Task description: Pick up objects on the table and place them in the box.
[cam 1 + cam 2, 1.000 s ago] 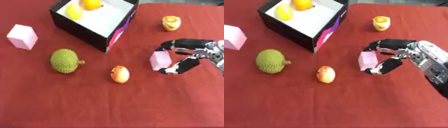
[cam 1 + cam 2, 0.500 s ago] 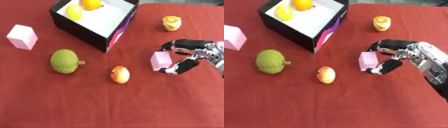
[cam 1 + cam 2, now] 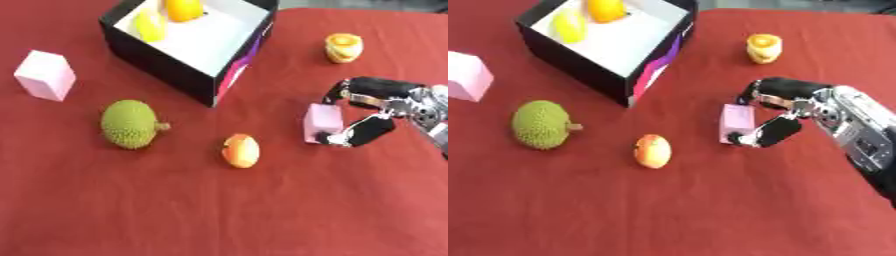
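Observation:
My right hand (image 3: 378,110) comes in from the right and curls its fingers and thumb round a small pink block (image 3: 321,122) standing on the red cloth. The black box (image 3: 189,70) with a white inside stands at the top; an orange fruit (image 3: 183,8) and a yellow one (image 3: 149,26) lie in it. On the cloth lie a green spiky fruit (image 3: 129,123), an orange-red fruit (image 3: 240,150), a larger pink block (image 3: 45,75) at the left and a yellow-orange piece (image 3: 343,47) at the upper right. My left hand shows in neither view.
The red cloth (image 3: 175,210) covers the whole table. The box's near corner stands between the spiky fruit and the small pink block.
My right hand has stayed at the small pink block, its fingers and thumb closing a little tighter round it. The other things have not moved.

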